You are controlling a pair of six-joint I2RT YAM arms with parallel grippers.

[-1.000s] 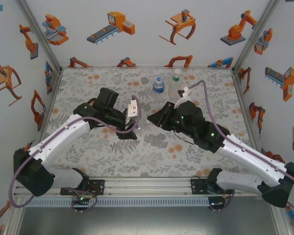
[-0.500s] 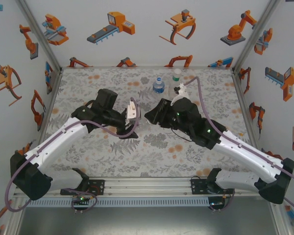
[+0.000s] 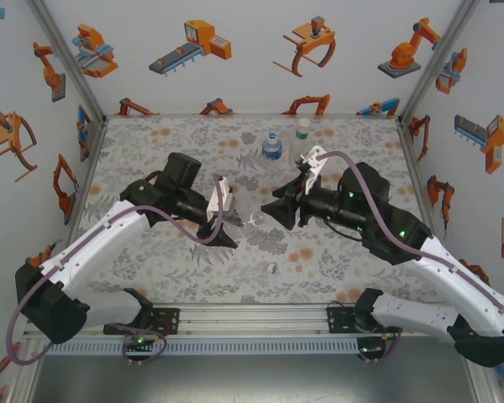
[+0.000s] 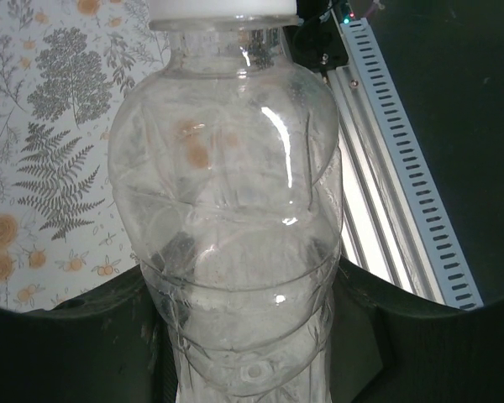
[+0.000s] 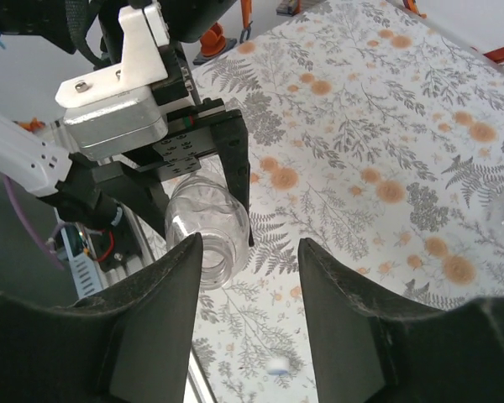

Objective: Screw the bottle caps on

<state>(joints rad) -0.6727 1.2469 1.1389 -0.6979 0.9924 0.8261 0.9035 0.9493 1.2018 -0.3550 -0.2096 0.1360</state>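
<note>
My left gripper (image 4: 244,336) is shut on the base end of the clear unlabelled bottle (image 4: 227,210). It holds the bottle on its side above the mat, neck pointing at the right arm. A white band (image 4: 223,7) crosses the neck at the top edge of the left wrist view. My right gripper (image 5: 252,243) is open with nothing between its fingers, a short way off the bottle's neck end (image 5: 203,248). A small white cap (image 5: 277,367), blurred, shows over the mat below that gap. From above, this cap (image 3: 252,220) lies between the left gripper (image 3: 225,222) and the right gripper (image 3: 273,210), touching neither.
Two more bottles stand upright at the back of the mat, one with a blue label (image 3: 271,148) and a pale one with a green top (image 3: 302,129). The metal rail (image 3: 252,319) runs along the near edge. Walls close in the left, right and back sides.
My right gripper has opened and moved up, away from the bottle's neck. The small white cap now shows loose between the grippers. The left gripper keeps its hold.
</note>
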